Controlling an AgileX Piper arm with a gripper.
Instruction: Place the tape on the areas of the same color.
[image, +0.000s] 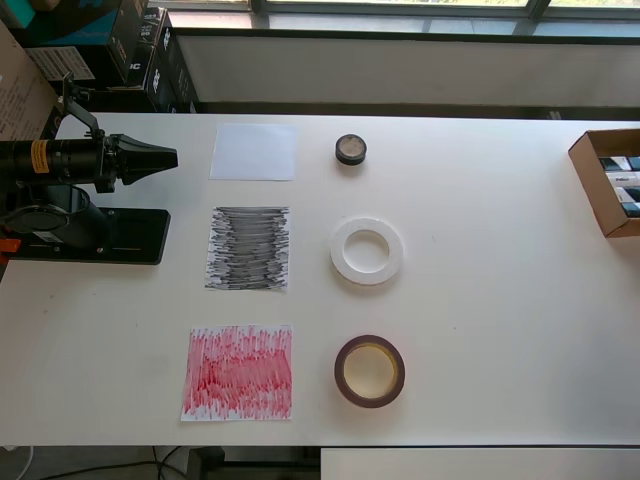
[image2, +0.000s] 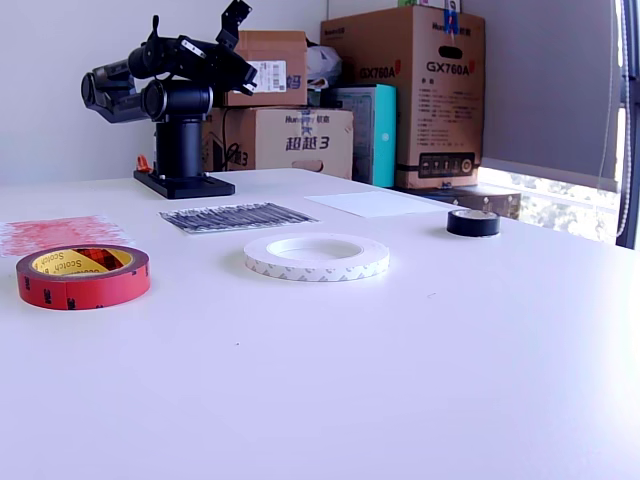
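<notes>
Three tape rolls lie in a column on the white table, each beside a sheet and touching none. The small black roll (image: 351, 150) (image2: 473, 222) sits next to the plain white sheet (image: 254, 151) (image2: 378, 203). The flat white ring (image: 367, 250) (image2: 316, 256) lies beside the black-scribbled sheet (image: 248, 248) (image2: 237, 216). The maroon ring with a yellowish core (image: 369, 371) (image2: 82, 276) lies by the red-scribbled sheet (image: 238, 372) (image2: 60, 233). My gripper (image: 168, 157) (image2: 246, 77) is shut and empty, folded back over the arm's base, at the overhead view's left, clear of the sheets.
The arm's black base plate (image: 128, 236) stands at the table's left edge in the overhead view. An open cardboard box (image: 590, 182) sits at the right edge. Stacked cartons (image2: 405, 90) stand behind the table.
</notes>
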